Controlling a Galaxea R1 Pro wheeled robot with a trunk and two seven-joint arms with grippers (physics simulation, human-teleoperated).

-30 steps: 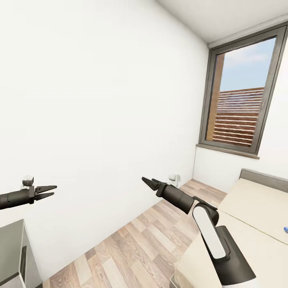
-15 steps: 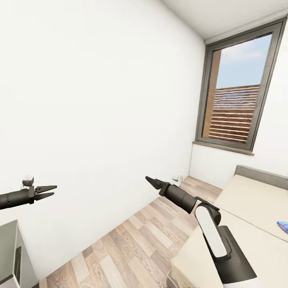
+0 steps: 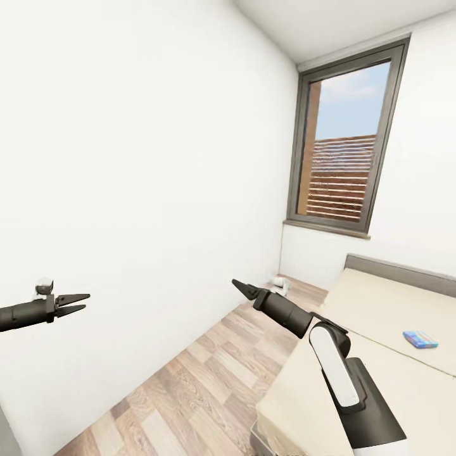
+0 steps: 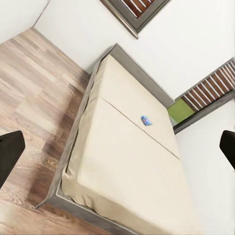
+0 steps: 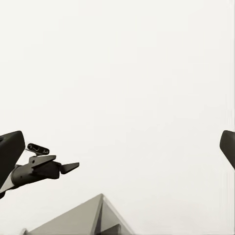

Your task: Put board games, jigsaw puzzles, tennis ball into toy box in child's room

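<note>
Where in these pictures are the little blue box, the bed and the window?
small blue board game [image 3: 420,339], head view, middle of its lid.
bed [image 3: 380,297], head view, bare beige mattress.
window [image 3: 342,177], head view, centre of the pane.

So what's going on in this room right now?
Nothing is being handled. The robot faces a white wall and grey-framed window, with both arms held out over the wood floor. The left gripper is open and empty; the right gripper holds nothing. A small blue board game box lies untouched on the beige bed.

Wood-plank floor [image 3: 202,386], matt beige bed [image 3: 380,354], perhaps cloth, smooth white wall [image 3: 126,158]
</note>
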